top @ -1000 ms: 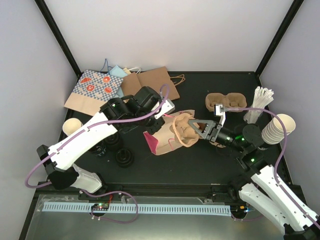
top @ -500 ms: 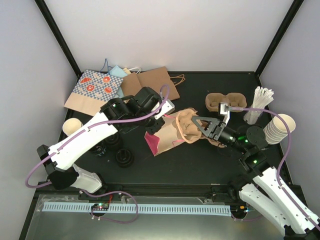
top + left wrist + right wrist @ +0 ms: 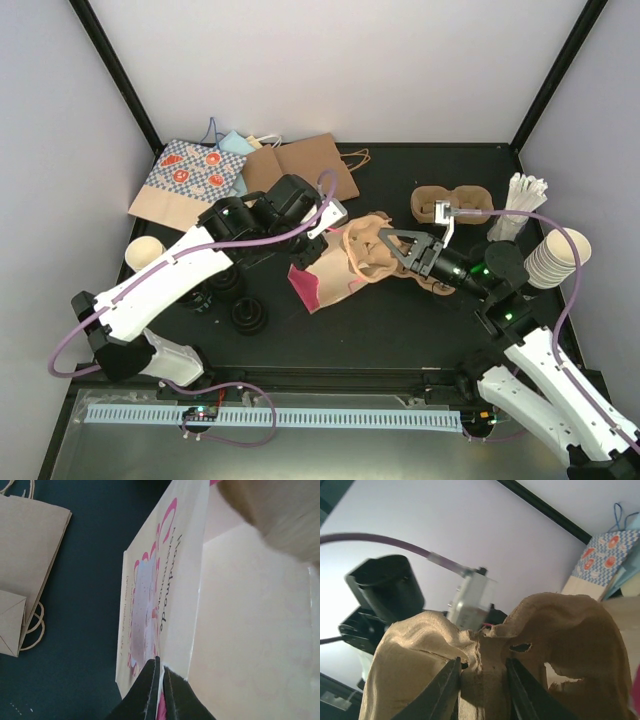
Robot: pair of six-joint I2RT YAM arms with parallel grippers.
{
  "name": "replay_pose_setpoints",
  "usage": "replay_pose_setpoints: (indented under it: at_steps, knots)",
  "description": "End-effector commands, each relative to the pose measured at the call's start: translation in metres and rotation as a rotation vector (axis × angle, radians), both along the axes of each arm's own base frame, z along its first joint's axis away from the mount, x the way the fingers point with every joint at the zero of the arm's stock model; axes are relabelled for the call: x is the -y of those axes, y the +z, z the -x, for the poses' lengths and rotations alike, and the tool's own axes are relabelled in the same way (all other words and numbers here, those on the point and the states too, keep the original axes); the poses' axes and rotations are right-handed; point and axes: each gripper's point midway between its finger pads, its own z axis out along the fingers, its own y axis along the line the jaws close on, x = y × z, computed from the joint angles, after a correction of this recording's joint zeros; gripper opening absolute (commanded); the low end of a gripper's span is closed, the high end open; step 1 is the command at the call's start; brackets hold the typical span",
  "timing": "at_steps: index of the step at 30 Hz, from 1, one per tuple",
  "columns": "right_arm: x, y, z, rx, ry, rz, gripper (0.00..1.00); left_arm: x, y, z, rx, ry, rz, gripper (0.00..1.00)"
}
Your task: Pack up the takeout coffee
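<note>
- left gripper (image 3: 316,238): the jaws are closed flat on one thin wall of the bag (image 3: 322,282). The left wrist view shows the two fingers (image 3: 150,692) pressed together over the paper edge.
- the bag stands upright, held by its top rim. its pink side is at about 7 o'clock, and the mouth faces up.
- right gripper (image 3: 392,248): the jaws are pinched on the middle ridge of the brown pulp carrier (image 3: 365,250), and the right wrist view shows a finger on each side of that ridge (image 3: 481,680).
- the carrier sits at the bag's mouth, at about 9 o'clock from the right gripper. it seems only partly in, and how deep is hidden by the paper.
- the carrier's cells hold no cup that i can see. the part of the bag's inside that shows in the left wrist view is bare.
- coffees (image 3: 248,315): three black-lidded cups, as far as i can tell, stand on the table at about 7 o'clock from the left gripper, partly under that arm.
- the coffees are well apart from the bag's mouth and none is packed yet. the left arm is the nearer one, the right far off.
- my read: loading goes in from above, as the mouth faces up.
- a spare carrier (image 3: 450,203) lies at 1 o'clock from the right gripper, its cells empty.
</note>
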Motion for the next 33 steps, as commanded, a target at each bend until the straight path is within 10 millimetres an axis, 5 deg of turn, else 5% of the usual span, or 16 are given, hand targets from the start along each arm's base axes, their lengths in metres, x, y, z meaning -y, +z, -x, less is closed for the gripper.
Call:
replay_pose_setpoints:
  at_steps: [1, 13, 33]
  knots:
    - [-0.005, -0.008, 0.004, 0.067, 0.017, 0.087, 0.26, 0.001, 0.022, 0.006, 0.031, -0.014, 0.066, 0.02]
    - [-0.010, -0.029, 0.007, 0.119, 0.009, 0.227, 0.26, 0.002, 0.025, 0.008, 0.042, -0.026, 0.089, 0.02]
    - [-0.036, -0.030, -0.006, 0.240, -0.107, 0.526, 0.22, -0.001, 0.019, 0.002, 0.075, -0.018, 0.064, 0.02]
